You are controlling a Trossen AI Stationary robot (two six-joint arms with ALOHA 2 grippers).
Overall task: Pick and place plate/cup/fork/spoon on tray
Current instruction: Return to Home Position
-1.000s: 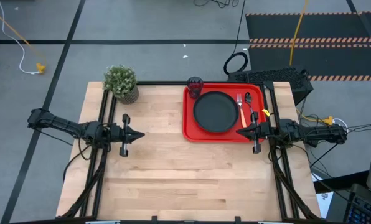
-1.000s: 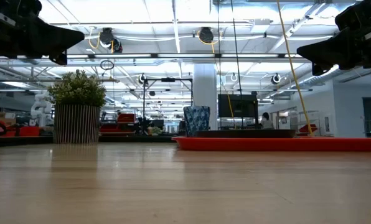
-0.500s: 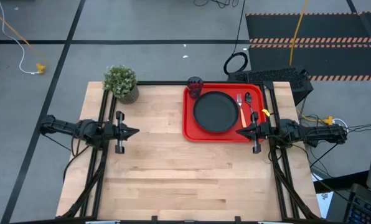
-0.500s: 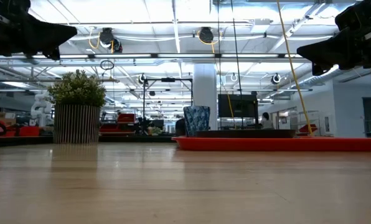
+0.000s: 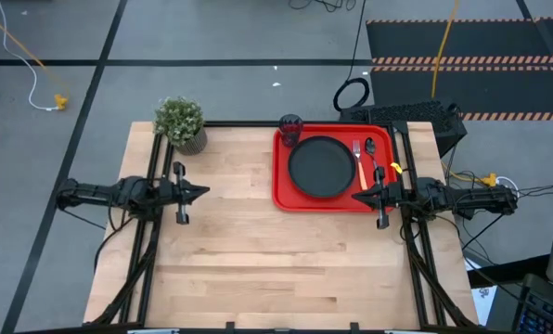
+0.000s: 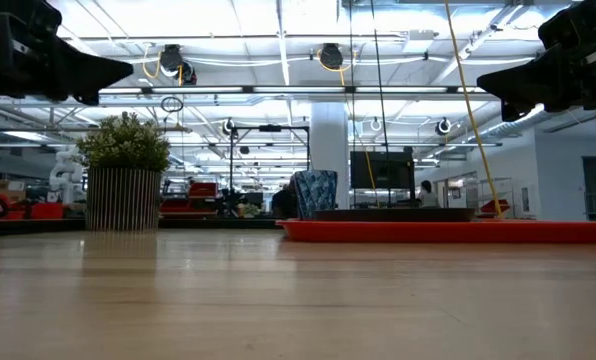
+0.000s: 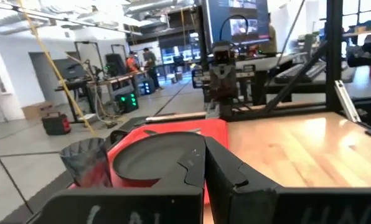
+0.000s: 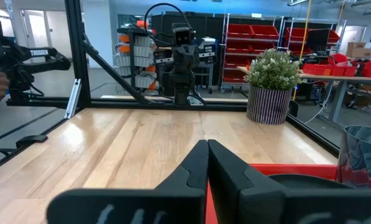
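Lying lengthwise: fork (image 5: 359, 162) (tines rearward)

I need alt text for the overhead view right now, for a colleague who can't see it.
A red tray at the table's far right holds the black plate, fork and spoon, with the cup at its far-left corner. The shut right end effector hovers at the tray's near edge; the shut left end effector hovers over bare wood.

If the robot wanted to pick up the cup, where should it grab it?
Probably around its side wall, coming from the left. The cup stands upright at the tray's far left corner; the plate crowds its near side, while the bare table lies to its left.
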